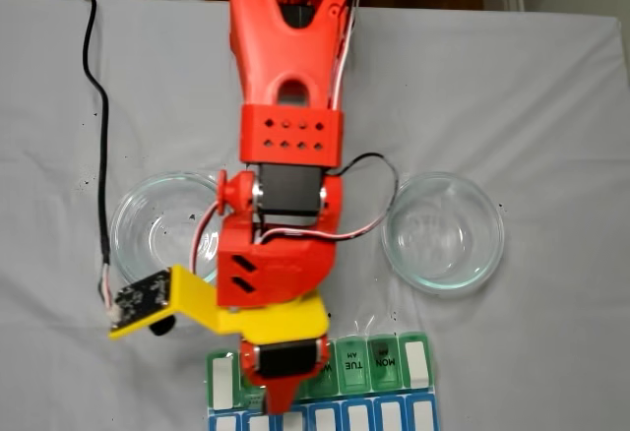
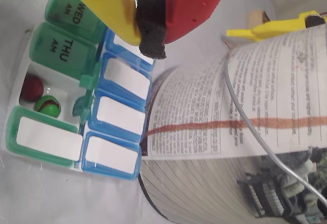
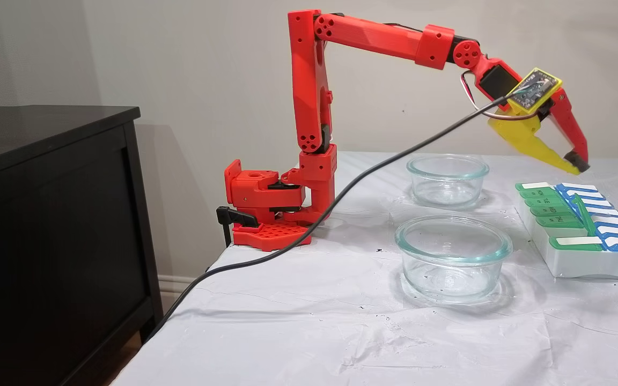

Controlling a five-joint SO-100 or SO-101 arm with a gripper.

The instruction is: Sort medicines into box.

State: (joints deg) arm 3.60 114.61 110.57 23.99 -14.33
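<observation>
While our hand (image 2: 148, 29) hangs clenched and empty above the box (image 2: 122, 78), we risk clipping the raised lid (image 2: 88, 81) just below it.

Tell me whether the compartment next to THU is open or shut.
Open. In the wrist view its green lid stands raised on edge, and a red ball and a green ball lie exposed inside the box.

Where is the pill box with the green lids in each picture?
A fixed view, from above: the pill box lies at the bottom edge, near the centre, partly under the claw.
Wrist view: the pill box fills the left side, one compartment open with two balls inside.
A fixed view, from the side: the pill box sits at the right edge of the table.
Shared landmark: the green MON and TUE lids.
</observation>
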